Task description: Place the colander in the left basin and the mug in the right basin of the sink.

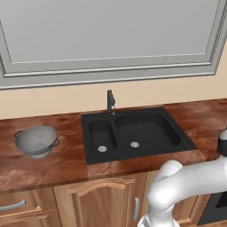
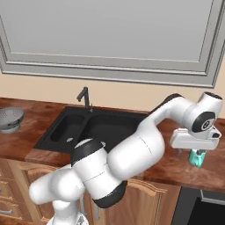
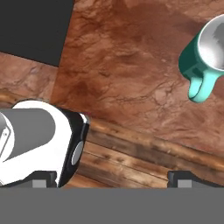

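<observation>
Colander (image 1: 37,141): sitting upright on the wooden table (image 1: 62,159), well out toward its left end and well apart from the sink. Its grey holed bowl is on its short ring base, with a dark loop handle on each side.
Sink (image 1: 135,133): matte black, sunk into the table under the window, with a black faucet (image 1: 110,103) standing at its back edge over the divider.
Left basin (image 1: 102,136): the narrow compartment, with a round silver drain near its front.
Right basin (image 1: 146,131): the wider compartment, with a silver drain near its front-left corner, beside the divider.
Mug (image 3: 205,57): small and teal, upright on the table to the right of the sink, toward the table's front edge. Seen from the hand, its handle points toward the front edge and the inside looks pale grey.
Pincer (image 2: 195,151): released, its two dark fingertips (image 3: 186,178) standing wide apart with nothing between them.
Pincer position: from the right base view it hangs at the end of the arm right over the mug. Whether it touches the cup I can't quite tell from that angle, though the hand view shows the mug off to one side of the tips.
</observation>
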